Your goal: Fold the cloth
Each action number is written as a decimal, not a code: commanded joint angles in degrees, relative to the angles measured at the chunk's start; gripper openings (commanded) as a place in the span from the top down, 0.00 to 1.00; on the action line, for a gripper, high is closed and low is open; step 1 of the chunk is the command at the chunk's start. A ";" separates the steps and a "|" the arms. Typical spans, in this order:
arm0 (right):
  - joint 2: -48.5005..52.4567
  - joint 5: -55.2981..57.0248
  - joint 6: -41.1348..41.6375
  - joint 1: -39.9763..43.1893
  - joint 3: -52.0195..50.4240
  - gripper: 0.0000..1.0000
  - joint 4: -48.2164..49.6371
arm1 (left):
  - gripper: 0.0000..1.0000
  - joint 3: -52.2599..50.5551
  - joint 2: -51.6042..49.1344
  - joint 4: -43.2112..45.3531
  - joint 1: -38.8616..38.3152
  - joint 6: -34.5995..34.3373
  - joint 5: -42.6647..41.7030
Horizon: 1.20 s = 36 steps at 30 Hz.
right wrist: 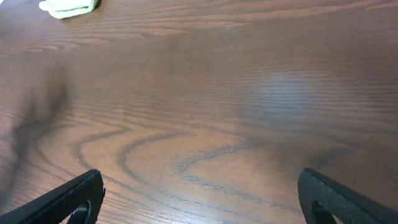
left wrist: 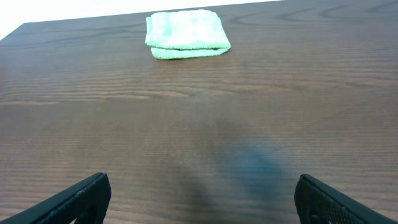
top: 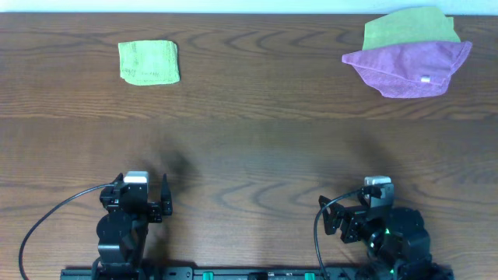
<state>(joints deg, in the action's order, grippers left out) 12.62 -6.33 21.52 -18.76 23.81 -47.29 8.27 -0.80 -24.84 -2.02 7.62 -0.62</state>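
Observation:
The lime-green cloth (top: 149, 62) lies folded into a small square at the far left of the wooden table. It also shows in the left wrist view (left wrist: 186, 35) and at the top left corner of the right wrist view (right wrist: 69, 6). No white tag shows on it. My left gripper (top: 152, 201) is open and empty at the near edge, far from the cloth; its fingers (left wrist: 202, 199) are spread wide over bare wood. My right gripper (top: 342, 214) is open and empty at the near right, its fingers (right wrist: 202, 199) also spread wide.
A purple cloth with a white tag (top: 408, 68) lies at the far right, on top of a second green cloth (top: 408, 27). The table's far edge runs just behind all the cloths.

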 commanded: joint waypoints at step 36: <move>-12.35 5.90 -29.24 17.29 -14.73 0.01 5.68 | 0.05 -1.09 0.55 0.02 0.17 0.98 1.18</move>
<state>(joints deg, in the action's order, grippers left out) 1.26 -0.69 -6.70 -2.83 9.69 -40.97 8.27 -0.80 -24.82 -2.02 7.64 -0.60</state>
